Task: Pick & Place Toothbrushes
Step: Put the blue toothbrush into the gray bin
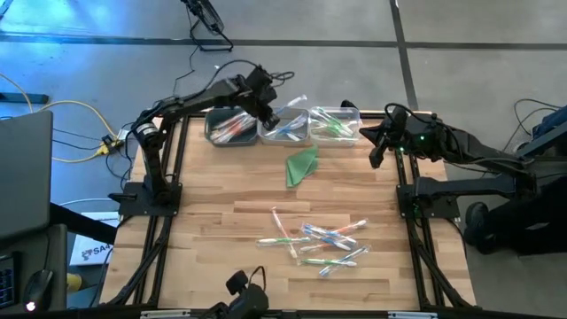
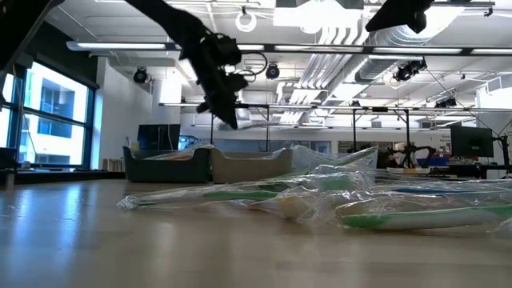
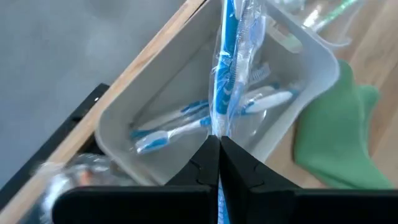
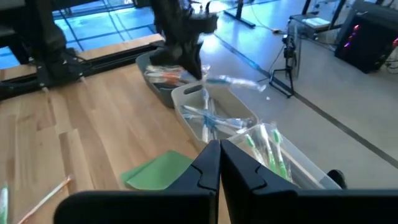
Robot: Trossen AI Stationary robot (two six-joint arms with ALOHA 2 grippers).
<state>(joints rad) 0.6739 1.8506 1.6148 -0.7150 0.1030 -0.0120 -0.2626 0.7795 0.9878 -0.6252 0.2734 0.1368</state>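
Upper middle of the frame, the left gripper (image 1: 268,113) has its jaws clamped on a blue plastic-wrapped toothbrush (image 3: 225,68) above the middle grey plastic bin (image 1: 285,127); the right gripper (image 1: 375,156) waits with its jaws together.

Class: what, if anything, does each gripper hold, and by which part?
Left gripper pinches a wrapped blue toothbrush by one end. Right gripper holds nothing.

Wrapped toothbrushes (image 2: 320,200) heaped on the wooden table (image 2: 120,248) up close — green and blue accents through crinkled plastic. Behind, two bins (image 2: 204,166), contents hidden. Above, left gripper (image 2: 226,112) hanging dark — possibly pinching a wrapper.
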